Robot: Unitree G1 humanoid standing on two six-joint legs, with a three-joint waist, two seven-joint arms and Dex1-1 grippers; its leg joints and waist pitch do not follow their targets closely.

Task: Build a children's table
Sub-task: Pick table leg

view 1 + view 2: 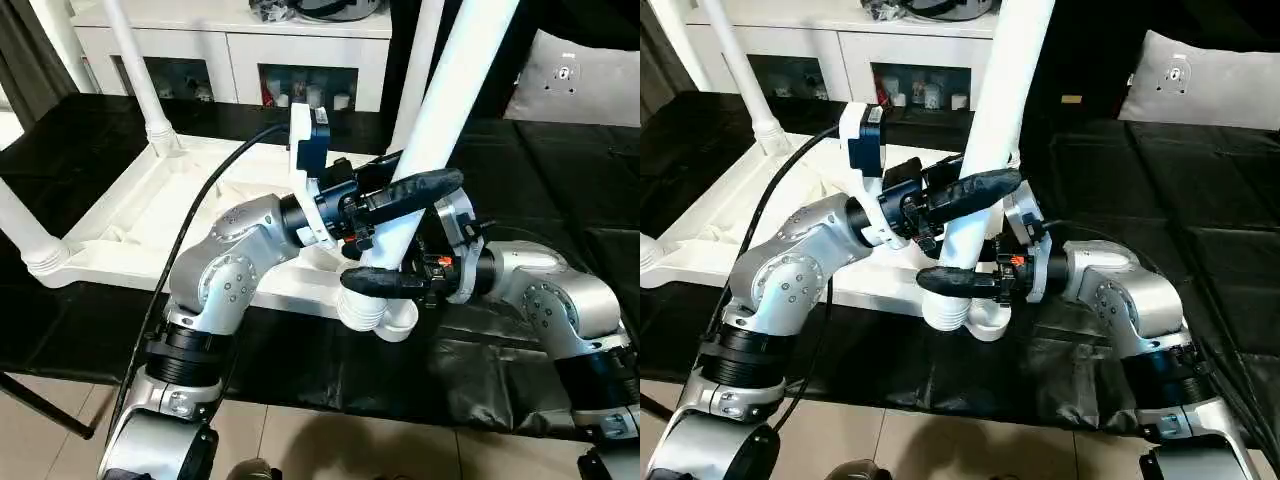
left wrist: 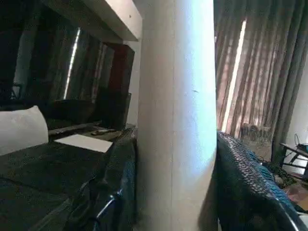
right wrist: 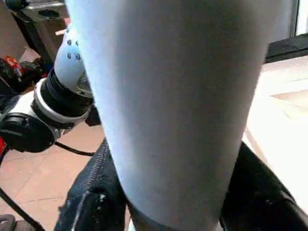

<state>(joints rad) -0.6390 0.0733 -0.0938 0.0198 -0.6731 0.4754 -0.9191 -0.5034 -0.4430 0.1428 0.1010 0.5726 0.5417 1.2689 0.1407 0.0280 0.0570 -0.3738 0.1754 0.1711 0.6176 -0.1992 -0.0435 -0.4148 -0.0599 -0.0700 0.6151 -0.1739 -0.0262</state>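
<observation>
Left eye view: left claw (image 1: 392, 232) and right claw (image 1: 405, 283) both grip my leg (image 1: 432, 140) above the corner socket (image 1: 380, 315). Risk: tilted leg jams or slips out.

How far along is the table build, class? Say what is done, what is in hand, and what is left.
Done: the top lies upside down with two legs standing in left-side sockets; another leg rises behind.

In hand: the near leg, both grippers around it above its corner socket.

Left: seating that leg, then turning the table upright.
</observation>
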